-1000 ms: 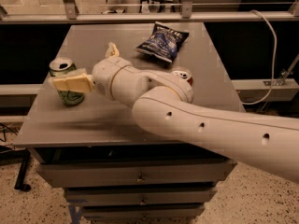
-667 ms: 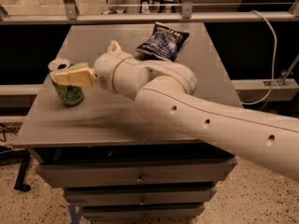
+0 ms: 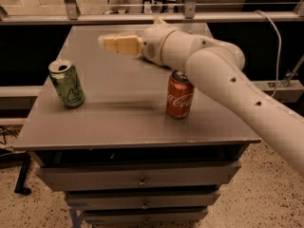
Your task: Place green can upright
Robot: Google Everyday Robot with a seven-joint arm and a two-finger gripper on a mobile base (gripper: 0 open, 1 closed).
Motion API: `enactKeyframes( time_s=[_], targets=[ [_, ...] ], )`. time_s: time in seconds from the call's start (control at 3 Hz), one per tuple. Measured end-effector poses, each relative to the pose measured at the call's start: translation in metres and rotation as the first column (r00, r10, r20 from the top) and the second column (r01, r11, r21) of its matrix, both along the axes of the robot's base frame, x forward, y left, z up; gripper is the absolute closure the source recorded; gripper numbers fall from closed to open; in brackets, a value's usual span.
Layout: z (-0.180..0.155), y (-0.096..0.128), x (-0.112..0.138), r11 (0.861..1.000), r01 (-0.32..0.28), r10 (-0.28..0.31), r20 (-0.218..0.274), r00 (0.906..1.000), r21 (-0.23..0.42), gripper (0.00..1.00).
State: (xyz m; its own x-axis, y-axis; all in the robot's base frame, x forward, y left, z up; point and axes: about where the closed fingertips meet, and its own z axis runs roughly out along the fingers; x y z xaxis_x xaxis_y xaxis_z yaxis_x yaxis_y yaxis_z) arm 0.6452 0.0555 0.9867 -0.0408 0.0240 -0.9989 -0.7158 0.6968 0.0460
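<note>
On the left side of the grey surface point(image 3: 118, 122), the green can point(image 3: 66, 83) stands upright, near the left edge and touching nothing. The claw point(image 3: 118, 45) hangs above the middle of the surface, up and to the right of the can and well apart from it, with nothing visibly in it. Its fingers are wide apart. A red Coca-Cola can point(image 3: 180, 95) stands upright further right, below the arm point(image 3: 213, 65).

The green can looks like thin aluminium: light, smooth and slippery on its curved wall, and easily dented if squeezed hard. A hold would best go across the middle of the body, from the side, with gentle pressure. Standing as it does, the task appears done or nearly so.

The can's top shows a dark opening, so it seems opened. What is inside, if anything, is hidden. The drawers point(image 3: 140, 177) below the surface are closed, their contents unseen.
</note>
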Motion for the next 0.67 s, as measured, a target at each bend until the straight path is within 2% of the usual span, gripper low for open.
enactKeyframes(
  time_s=[0.33, 0.67],
  targets=[
    [0.052, -0.037, 0.012, 0.997, -0.031, 0.029, 0.035, 0.999, 0.064, 0.0],
    [0.072, -0.065, 0.021, 1.0, -0.008, 0.007, 0.082, 0.9966, 0.009, 0.0]
  ],
)
